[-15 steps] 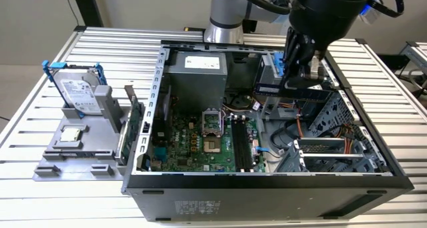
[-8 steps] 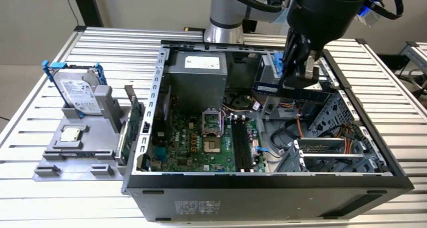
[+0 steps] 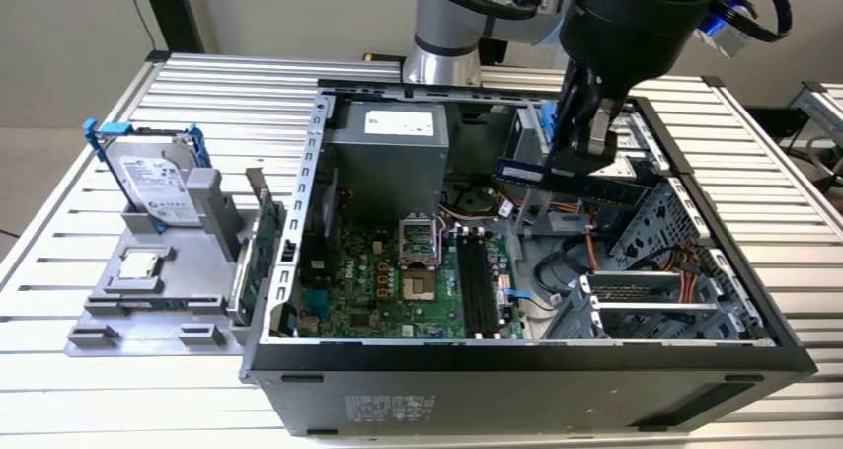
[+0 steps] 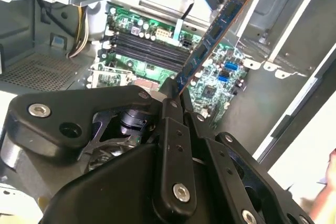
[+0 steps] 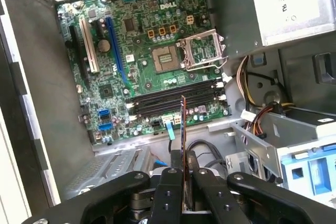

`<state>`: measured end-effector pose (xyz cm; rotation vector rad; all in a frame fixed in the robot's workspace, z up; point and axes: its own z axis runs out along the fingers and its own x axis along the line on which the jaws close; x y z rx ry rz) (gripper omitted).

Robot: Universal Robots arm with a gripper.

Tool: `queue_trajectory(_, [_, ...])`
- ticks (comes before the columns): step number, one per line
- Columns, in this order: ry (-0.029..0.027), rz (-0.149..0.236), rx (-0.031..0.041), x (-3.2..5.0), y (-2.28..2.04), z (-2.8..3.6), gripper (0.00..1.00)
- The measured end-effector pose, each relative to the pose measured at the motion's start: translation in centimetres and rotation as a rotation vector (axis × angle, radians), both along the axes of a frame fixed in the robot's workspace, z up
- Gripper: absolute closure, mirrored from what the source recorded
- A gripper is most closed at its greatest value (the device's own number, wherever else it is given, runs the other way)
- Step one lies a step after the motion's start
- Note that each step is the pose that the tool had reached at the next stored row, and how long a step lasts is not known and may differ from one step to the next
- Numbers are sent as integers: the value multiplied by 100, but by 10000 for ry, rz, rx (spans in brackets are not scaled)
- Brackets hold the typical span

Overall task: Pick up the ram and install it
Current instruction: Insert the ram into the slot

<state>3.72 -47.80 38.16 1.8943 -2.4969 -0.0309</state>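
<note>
Ram [image 3: 622, 187], a long, narrow, dark bluish-green circuit-board stick with a row of black chips, pinched between the black fingers of the hand [image 3: 579, 163], in the upper right of the exterior view. Held in the air, long edge roughly level and dipping slightly toward the exterior view's right. Positioned above the right-hand part of the open black computer case [image 3: 527, 358], well apart from the long black memory slots [image 3: 477, 286] on the green motherboard [image 3: 375, 281].

Grey-and-black robot arm [image 3: 633, 15] reaching in from the upper edge of the frame, thick black wrist pointing almost straight down, hand at its lowest end over the case.

In the second wrist view, ram [image 4: 212, 32] slanting away from the pressed-together hand [image 4: 172, 95], chips facing the camera, memory slots [image 4: 147, 51] beyond it. In the first wrist view, ram [image 5: 182, 129] seen edge-on as a thin line rising out of the hand [image 5: 184, 174], with the slots [image 5: 173, 98] and the motherboard's open metal processor socket [image 5: 202, 51] behind.

At middle left of the exterior view, silver hard drive in a blue frame [image 3: 152, 178] standing upright in a grey plastic holder [image 3: 145, 296]. Green expansion card [image 3: 264, 237] on edge just beside the case's wall. All on the slatted aluminium bench [image 3: 79, 400].
</note>
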Motion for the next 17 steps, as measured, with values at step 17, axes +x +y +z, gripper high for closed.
queue_trajectory(17, [0,-2277,0,-6,0,-5,100])
